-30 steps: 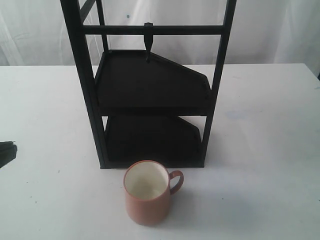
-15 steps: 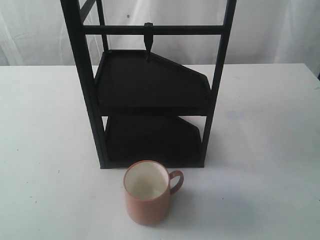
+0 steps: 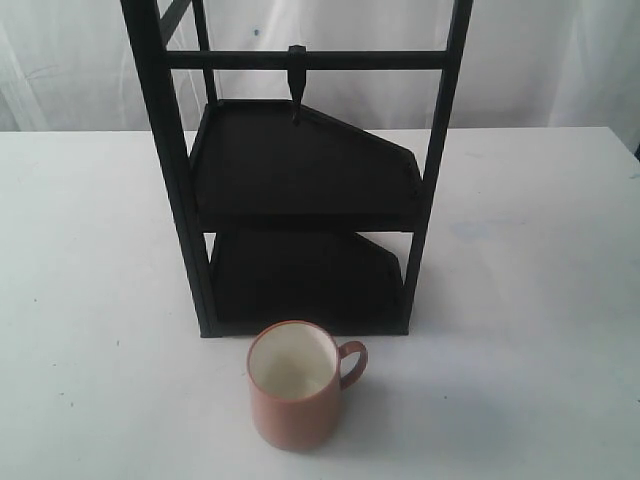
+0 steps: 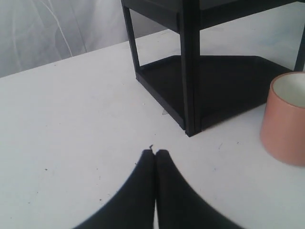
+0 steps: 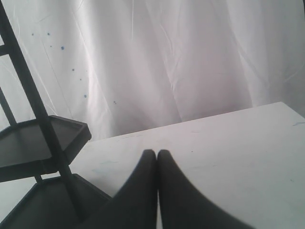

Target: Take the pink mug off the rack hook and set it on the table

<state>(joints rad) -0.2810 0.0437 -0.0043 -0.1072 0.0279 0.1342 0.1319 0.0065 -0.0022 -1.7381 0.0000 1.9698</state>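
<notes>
White table (image 3: 540, 300) carries the pink mug (image 3: 292, 400) upright near its front edge, just before the 2-shelf rack (image 3: 300, 170); the hook (image 3: 297, 75) is bare. The mug looks rigid, glazed and breakable, so grip its wall or handle (image 3: 352, 363). Left gripper (image 4: 155, 155) and right gripper (image 5: 157, 155) are pressed closed, empty.

Robot-wise it's just the claws showing: the left claw (image 4: 155, 151) is plain matte black, two smooth fingers (image 4: 136, 198) that start wide and curve in to slim rounded tips, with a tiny ragged nub on one tip. The right claw (image 5: 157, 151) is the same black, same curved horn-like shape.
</notes>
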